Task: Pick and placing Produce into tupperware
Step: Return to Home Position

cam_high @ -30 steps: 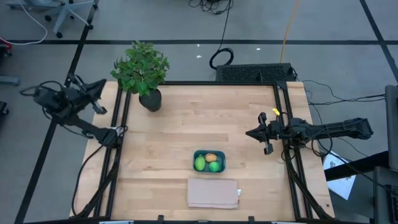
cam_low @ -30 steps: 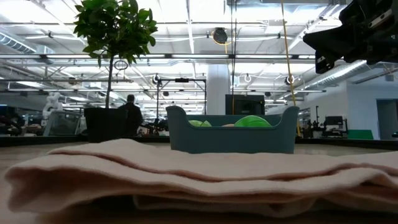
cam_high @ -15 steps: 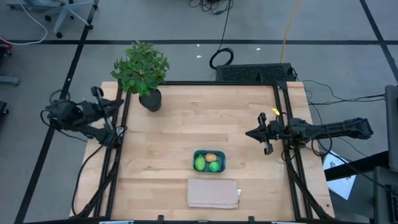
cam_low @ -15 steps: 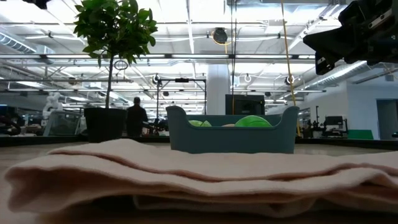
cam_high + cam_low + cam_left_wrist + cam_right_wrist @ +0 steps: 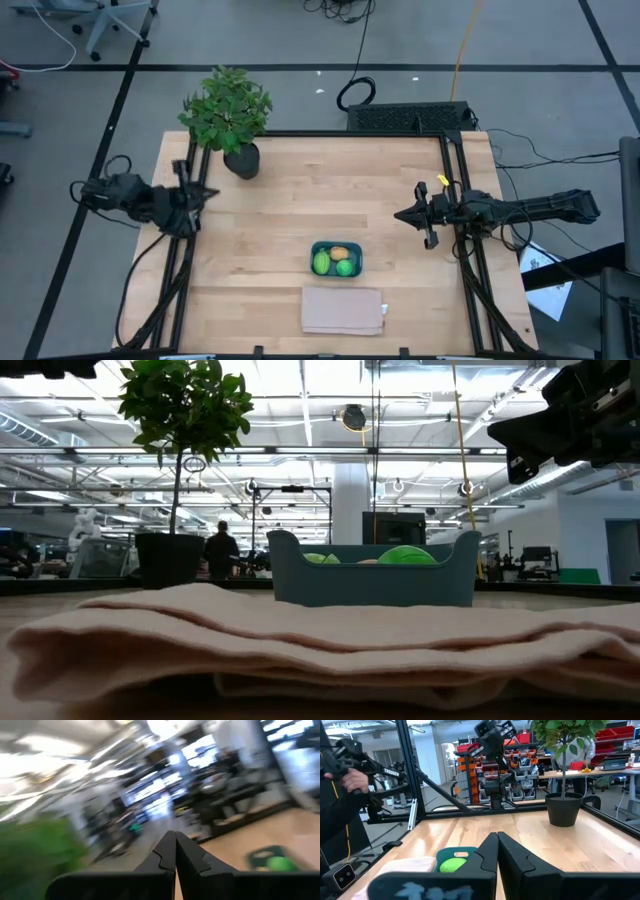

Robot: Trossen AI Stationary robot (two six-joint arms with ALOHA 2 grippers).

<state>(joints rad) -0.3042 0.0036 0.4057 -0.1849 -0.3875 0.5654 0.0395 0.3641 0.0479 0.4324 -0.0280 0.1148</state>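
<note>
The teal-blue tupperware [image 5: 336, 259] sits on the table near its near edge. Inside it lie the three pieces of produce: a bright green ball [image 5: 345, 267], a lime-green piece [image 5: 321, 262] and an orange-tan piece [image 5: 339, 252]. In the low view the tupperware [image 5: 370, 578] shows green produce [image 5: 405, 555] above its rim. My left gripper [image 5: 198, 190] is shut and hovers over the table's left edge. My right gripper [image 5: 405, 214] is shut and hangs above the table's right part, pointing left. The right wrist view shows the tupperware [image 5: 457, 854] beyond the shut fingers.
A folded beige cloth [image 5: 342, 310] lies just near of the tupperware. A potted plant [image 5: 230, 115] stands at the far left corner. Black frame rails [image 5: 455, 200] run along the table's sides. A person [image 5: 340, 795] stands beyond the table; another person [image 5: 220, 550] is far off in the room.
My left arm has swung from outside the table's far left corner toward the near edge and the right. Its gripper now points rightward over the table's left edge. The right arm, tupperware and produce have kept still.
</note>
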